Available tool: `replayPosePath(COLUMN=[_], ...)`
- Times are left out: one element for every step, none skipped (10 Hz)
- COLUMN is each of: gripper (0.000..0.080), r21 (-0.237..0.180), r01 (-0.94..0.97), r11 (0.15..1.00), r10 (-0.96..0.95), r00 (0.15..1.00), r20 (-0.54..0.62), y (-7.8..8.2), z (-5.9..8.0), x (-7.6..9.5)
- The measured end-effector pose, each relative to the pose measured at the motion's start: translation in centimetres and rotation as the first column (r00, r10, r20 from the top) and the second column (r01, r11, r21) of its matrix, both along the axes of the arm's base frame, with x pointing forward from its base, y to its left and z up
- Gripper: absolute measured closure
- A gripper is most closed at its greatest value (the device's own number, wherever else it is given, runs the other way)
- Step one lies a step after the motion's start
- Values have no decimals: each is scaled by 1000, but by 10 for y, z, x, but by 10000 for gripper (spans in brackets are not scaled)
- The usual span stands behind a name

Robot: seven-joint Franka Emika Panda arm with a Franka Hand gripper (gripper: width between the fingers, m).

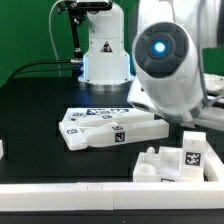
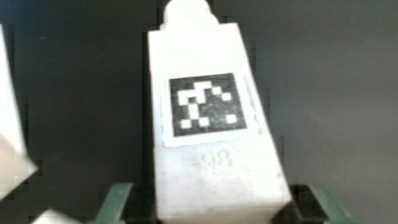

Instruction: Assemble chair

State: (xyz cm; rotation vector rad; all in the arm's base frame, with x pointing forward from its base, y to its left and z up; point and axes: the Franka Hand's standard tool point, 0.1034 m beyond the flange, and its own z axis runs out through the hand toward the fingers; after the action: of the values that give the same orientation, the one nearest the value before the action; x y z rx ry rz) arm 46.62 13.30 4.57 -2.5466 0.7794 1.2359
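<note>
In the wrist view a long white chair piece (image 2: 210, 110) with one black-and-white tag runs lengthwise between my fingers. My gripper (image 2: 212, 206) is shut on its near end, with a finger (image 2: 118, 203) pressed against each side. In the exterior view the gripper is hidden behind the arm's big white body (image 1: 170, 70). Flat white chair panels (image 1: 112, 129) with tags lie in the middle of the black table. A blocky white chair part (image 1: 178, 160) with a tag stands at the front on the exterior view's right.
Bare black table lies just behind the flat panels. The robot's base (image 1: 105, 50) stands at the back. A white ledge (image 1: 90, 190) runs along the front edge. Another white piece's corner (image 2: 15, 165) shows beside the held piece.
</note>
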Motion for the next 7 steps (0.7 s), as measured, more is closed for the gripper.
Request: replayPosePath(gripper=[517,517,515,515,515,515,515], r21=[15,1,-7,-39,-76,-110,-122], r01=[15,19,20,18,31,43,44], r11=[1000,1000,1000,999,997,993,992], r10=[-15,-19,-19,-11,-10,-2,5], r00=[1000,998,995,986,964,937,927], r20=[0,62,102,164,265,349,375], y=[-14,-30,-42,-49,-46,-41,-38], z=[20,44,61,69,68,67,68], x=[12,33,42,53,62,62,58])
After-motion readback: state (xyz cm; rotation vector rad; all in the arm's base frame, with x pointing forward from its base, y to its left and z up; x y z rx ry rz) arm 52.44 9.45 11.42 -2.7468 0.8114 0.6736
